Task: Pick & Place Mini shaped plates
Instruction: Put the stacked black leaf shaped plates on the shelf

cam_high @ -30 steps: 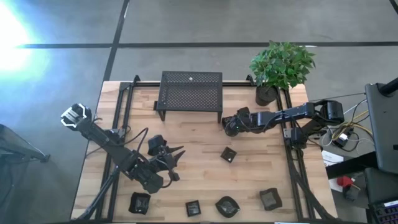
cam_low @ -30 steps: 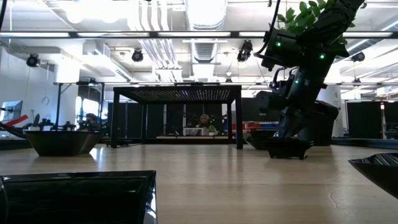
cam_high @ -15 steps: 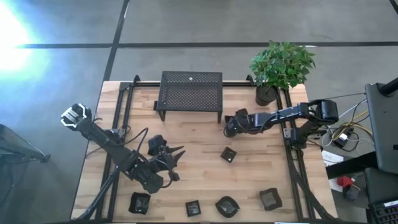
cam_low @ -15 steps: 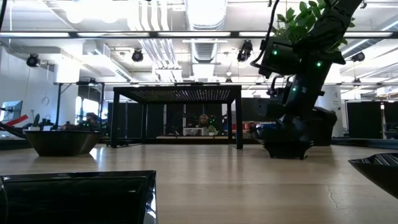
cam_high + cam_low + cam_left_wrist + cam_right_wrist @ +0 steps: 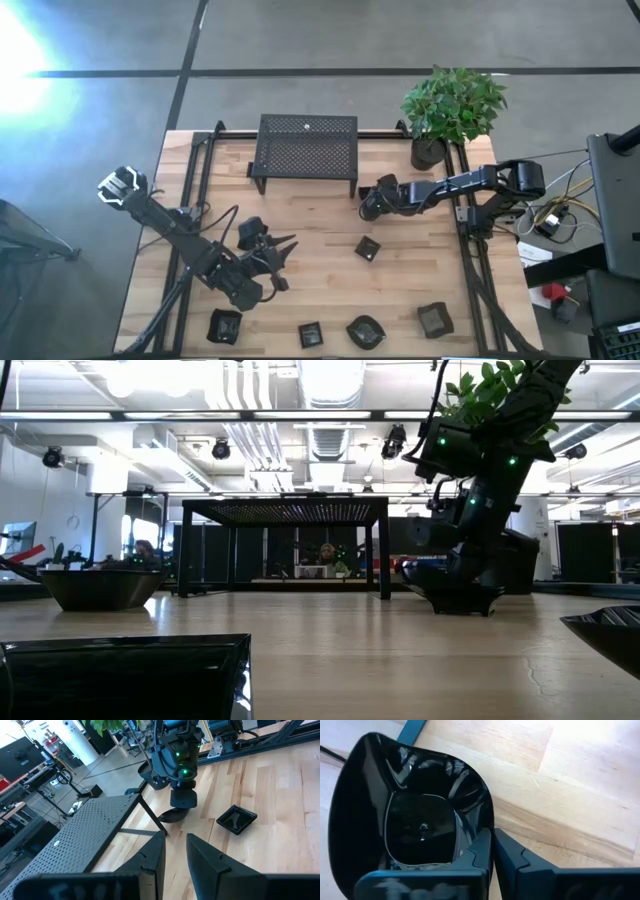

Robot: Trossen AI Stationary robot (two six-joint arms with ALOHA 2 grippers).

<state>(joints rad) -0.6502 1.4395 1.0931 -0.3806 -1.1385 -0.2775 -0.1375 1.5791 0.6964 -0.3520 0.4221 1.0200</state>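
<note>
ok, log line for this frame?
right gripper: shut on plate rim, beside mesh stand | left gripper: open, idle

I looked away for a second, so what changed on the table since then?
The right gripper, beside the black perforated metal stand, moved down slightly and clamped its fingers on the rim of a small glossy black dish. The left gripper and the other dishes stayed put.
</note>
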